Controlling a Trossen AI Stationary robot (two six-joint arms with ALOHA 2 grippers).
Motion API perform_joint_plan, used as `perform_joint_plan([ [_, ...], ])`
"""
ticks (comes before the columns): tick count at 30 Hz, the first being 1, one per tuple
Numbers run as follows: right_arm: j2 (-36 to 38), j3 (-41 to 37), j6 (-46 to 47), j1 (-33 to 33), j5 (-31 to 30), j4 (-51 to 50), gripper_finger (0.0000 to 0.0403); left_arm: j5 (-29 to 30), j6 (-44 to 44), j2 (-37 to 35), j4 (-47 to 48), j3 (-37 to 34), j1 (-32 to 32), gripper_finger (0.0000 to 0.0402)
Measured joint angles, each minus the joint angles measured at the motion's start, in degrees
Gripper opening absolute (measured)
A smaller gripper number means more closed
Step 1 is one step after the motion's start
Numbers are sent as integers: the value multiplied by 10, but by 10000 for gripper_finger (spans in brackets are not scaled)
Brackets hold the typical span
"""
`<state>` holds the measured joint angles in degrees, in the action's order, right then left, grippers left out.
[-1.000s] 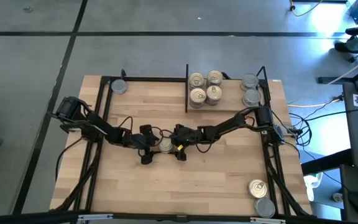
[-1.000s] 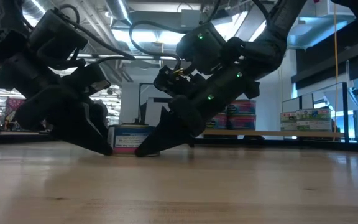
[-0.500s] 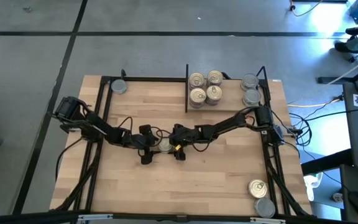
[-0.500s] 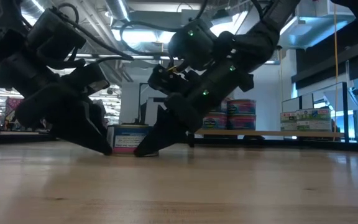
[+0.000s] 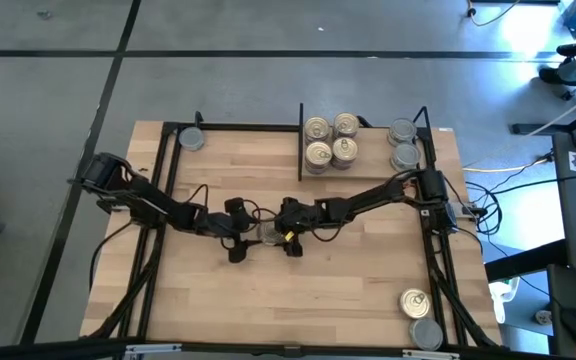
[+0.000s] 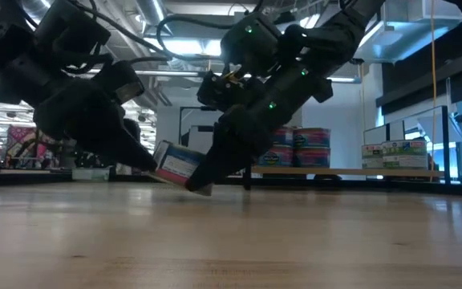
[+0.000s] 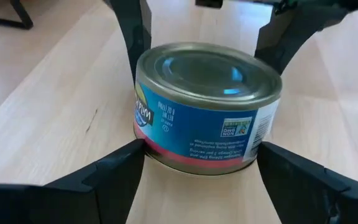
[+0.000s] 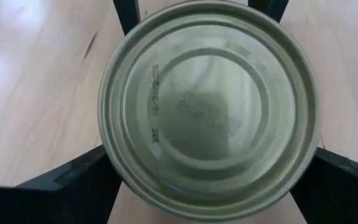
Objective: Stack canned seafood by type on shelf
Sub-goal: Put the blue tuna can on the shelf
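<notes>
- Both arms meet at the middle of the table (image 5: pixel 218 310), with one tin (image 6: pixel 176 163) caught between them.
- The left tool (image 5: pixel 236 233) has its fingers spread wide, though not fully, around the tin; its wrist view shows a dark finger against each side of the label.
- The right tool (image 5: pixel 288 230) is likewise spread wide, with the tin's plain grey lid (image 8: pixel 209 106) between its fingers.
- In the low view the tin is tilted, one edge lifted off the table; whether the other edge touches the wood cannot be told.
- The step in hand looks like a two-arm lift or handover of this grey-lidded tin, so neither grip appears settled yet.
- On the shelf (image 5: pixel 258 127), four gold-lidded tins (image 5: pixel 329 140) sit just right of the black divider (image 5: pixel 300 140), two grey tins (image 5: pixel 403 143) near the right end, and a single grey tin (image 5: pixel 191 139) at the far left.
- Next, one tool probably must let go so the other can carry the tin to the grey ones.
- Two more tins (image 5: pixel 419 317) wait at the table's near right corner.
</notes>
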<state>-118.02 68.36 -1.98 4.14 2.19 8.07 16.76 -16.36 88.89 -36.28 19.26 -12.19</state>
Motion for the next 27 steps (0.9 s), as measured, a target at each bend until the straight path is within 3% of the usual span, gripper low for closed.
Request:
perform_joint_plan([
  [10,0,0,0,0,5,-18,387,15,105,-8,75,2,-1,303],
  [17,1,0,0,0,5,-24,378,21,119,-8,105,4,-4,303],
  [22,2,0,0,0,5,-17,351,26,147,-8,141,38,-21,303],
  [27,2,0,1,0,4,-23,348,59,182,-7,208,81,-40,304],
])
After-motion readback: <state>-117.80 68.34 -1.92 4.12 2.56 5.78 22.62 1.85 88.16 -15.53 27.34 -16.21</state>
